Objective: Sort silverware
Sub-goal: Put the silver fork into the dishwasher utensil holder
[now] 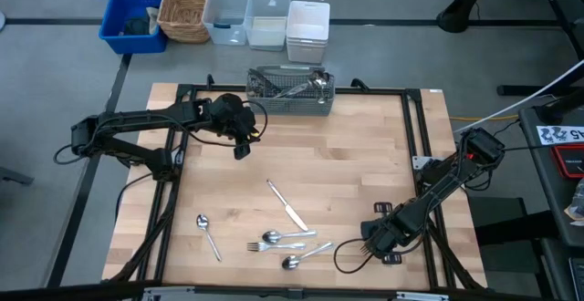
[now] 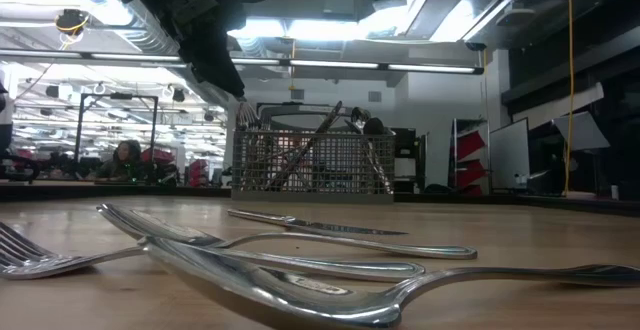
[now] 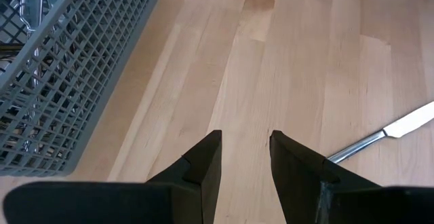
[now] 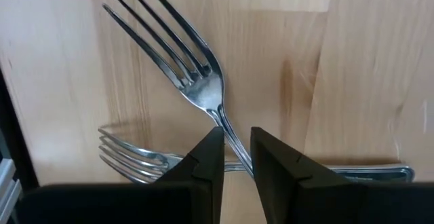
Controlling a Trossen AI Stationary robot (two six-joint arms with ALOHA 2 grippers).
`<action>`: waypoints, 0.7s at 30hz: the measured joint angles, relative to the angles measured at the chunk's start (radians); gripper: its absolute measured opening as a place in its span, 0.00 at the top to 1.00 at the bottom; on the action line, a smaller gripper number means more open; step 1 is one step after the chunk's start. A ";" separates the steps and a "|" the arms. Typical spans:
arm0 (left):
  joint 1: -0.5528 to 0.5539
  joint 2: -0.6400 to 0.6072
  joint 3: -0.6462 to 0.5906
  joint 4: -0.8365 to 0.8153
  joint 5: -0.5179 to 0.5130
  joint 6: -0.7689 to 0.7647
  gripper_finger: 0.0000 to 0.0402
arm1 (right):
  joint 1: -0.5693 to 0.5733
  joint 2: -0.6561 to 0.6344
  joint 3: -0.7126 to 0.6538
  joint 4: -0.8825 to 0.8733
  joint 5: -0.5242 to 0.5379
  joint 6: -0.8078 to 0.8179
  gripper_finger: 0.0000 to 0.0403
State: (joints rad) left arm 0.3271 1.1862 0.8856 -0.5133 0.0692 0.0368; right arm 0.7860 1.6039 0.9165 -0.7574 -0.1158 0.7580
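Observation:
The silverware on the wooden table [image 1: 365, 155] is a knife [image 1: 286, 204], a spoon [image 1: 208, 233], and a fork and two spoons [image 1: 285, 243] near the front edge. More pieces stand in the grey mesh basket [image 1: 292, 91] at the far edge. My left gripper [image 1: 242, 146] hangs open above bare wood near the basket [image 3: 61, 68], with nothing between its fingers [image 3: 203, 163]. My right gripper [image 1: 370, 244], at the table's near right corner, points down and is shut on a fork [image 4: 196, 81]. A second fork [image 4: 129, 157] lies on the wood beneath it. My right gripper pinches the fork's handle just behind the neck [image 4: 227, 125] between its two fingers. They come from above, pointing down, and lie across the handle. The fork lies about level, crossing over the second fork. Whether it is clear of the table, I cannot tell.
A blue bin [image 1: 135, 18], a wicker basket [image 1: 185, 11] and clear and white tubs [image 1: 269, 18] stand beyond the table's far edge. Black frame rails [image 1: 415, 137] run along the table's sides. Bare wood lies in the middle of the table.

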 joint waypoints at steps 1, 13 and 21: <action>0.000 0.000 0.000 0.000 0.000 0.000 0.72 | 0.000 0.000 0.000 0.000 0.000 -0.007 0.82; 0.000 0.000 0.000 0.000 0.000 0.000 0.72 | -0.001 0.000 -0.034 0.028 -0.008 -0.006 0.82; 0.000 0.000 0.000 0.000 0.000 0.004 0.72 | 0.000 0.000 -0.034 0.061 -0.008 -0.009 0.82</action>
State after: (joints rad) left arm 0.3267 1.1862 0.8858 -0.5137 0.0692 0.0413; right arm 0.7856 1.6039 0.8822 -0.6964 -0.1242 0.7492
